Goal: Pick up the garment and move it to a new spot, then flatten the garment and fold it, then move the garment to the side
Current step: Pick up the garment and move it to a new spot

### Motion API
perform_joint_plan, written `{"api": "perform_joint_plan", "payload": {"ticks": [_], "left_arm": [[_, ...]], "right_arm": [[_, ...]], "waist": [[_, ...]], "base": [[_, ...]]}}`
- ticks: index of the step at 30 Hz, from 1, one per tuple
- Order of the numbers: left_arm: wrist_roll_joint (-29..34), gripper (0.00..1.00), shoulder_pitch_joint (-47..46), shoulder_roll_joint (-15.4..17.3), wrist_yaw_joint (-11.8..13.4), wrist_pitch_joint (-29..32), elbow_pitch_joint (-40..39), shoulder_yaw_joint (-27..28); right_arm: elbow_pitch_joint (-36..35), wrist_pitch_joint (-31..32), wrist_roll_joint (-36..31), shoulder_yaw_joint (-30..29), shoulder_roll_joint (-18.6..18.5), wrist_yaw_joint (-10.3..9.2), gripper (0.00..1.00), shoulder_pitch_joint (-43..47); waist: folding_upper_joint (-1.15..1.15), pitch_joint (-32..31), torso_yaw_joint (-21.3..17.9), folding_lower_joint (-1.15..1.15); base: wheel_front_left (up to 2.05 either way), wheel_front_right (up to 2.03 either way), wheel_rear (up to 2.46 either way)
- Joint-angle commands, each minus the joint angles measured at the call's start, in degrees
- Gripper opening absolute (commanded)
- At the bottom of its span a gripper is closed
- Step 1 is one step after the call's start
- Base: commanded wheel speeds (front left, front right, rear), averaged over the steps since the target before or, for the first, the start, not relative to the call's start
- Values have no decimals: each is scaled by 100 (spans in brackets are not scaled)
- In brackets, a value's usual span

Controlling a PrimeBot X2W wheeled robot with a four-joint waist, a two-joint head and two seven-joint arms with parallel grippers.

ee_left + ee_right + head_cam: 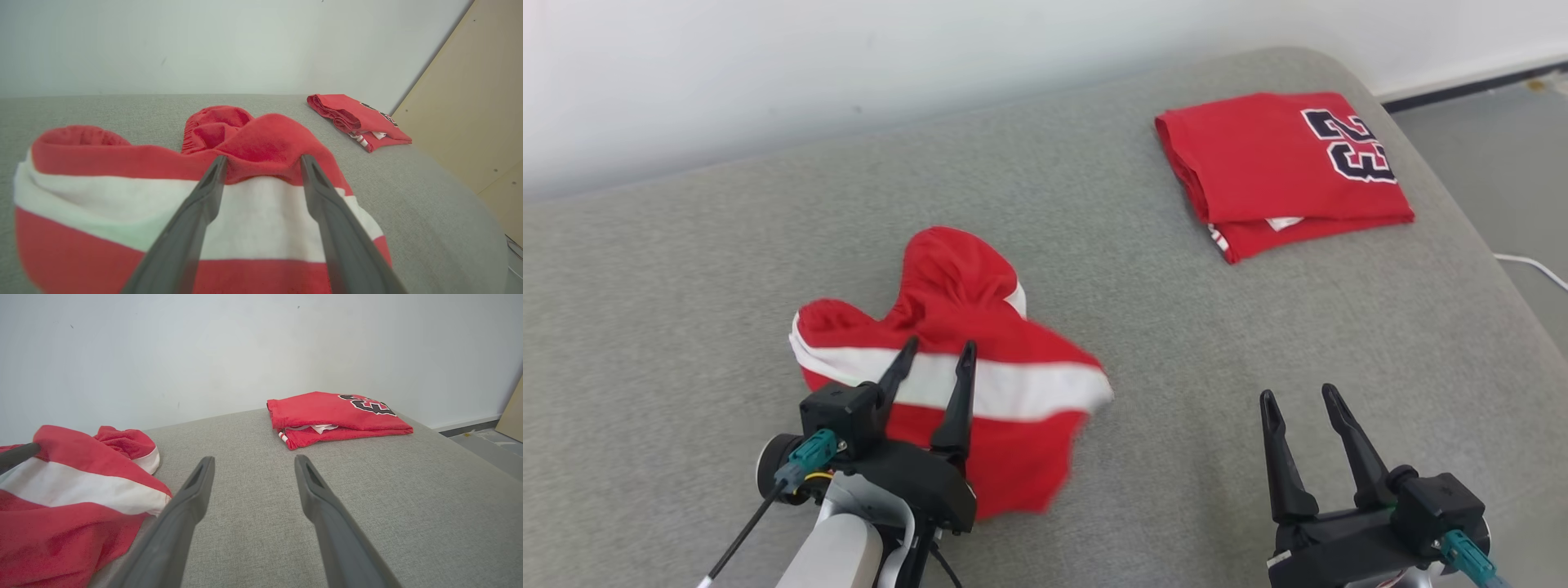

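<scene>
The garment (pixel 964 359) is a crumpled red piece with a broad white stripe, lying in a heap on the grey cushion at centre left. It also appears close up as the garment (pixel 253 196) and at the left edge as the garment (pixel 73 498). My left gripper (pixel 938 351) is over its near part, jaws apart, with the cloth lying below and between the fingers (pixel 204 200); nothing is pinched. Over bare cushion to the garment's right, my right gripper (pixel 1298 400) stands open and holds nothing; its fingers (pixel 188 498) frame grey fabric.
A folded red jersey (pixel 1282 171) with dark numerals lies at the cushion's far right, also seen as the jersey (pixel 359 120) and the jersey (pixel 335 414). The grey cushion (pixel 1176 327) ends at a white wall behind and rounds off on the right above the floor (pixel 1503 163).
</scene>
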Motion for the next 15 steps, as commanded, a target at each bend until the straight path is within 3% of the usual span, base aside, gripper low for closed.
{"api": "perform_joint_plan", "payload": {"ticks": [1,7,15], "left_arm": [[-7,100,9,-7,-5,-128,2,-2],[74,100,-3,99,-8,-461,-161,38],[101,100,423,516,94,-663,-590,325]], "right_arm": [[14,-24,7,-12,7,-14,100,65],[19,-23,-125,-108,4,-14,100,198],[3,-16,-231,-224,5,-14,100,396]], "waist": [[0,-117,134,0],[0,-434,544,0],[0,-850,1103,0]], "base": [[0,0,0],[0,0,0],[0,0,0]]}}
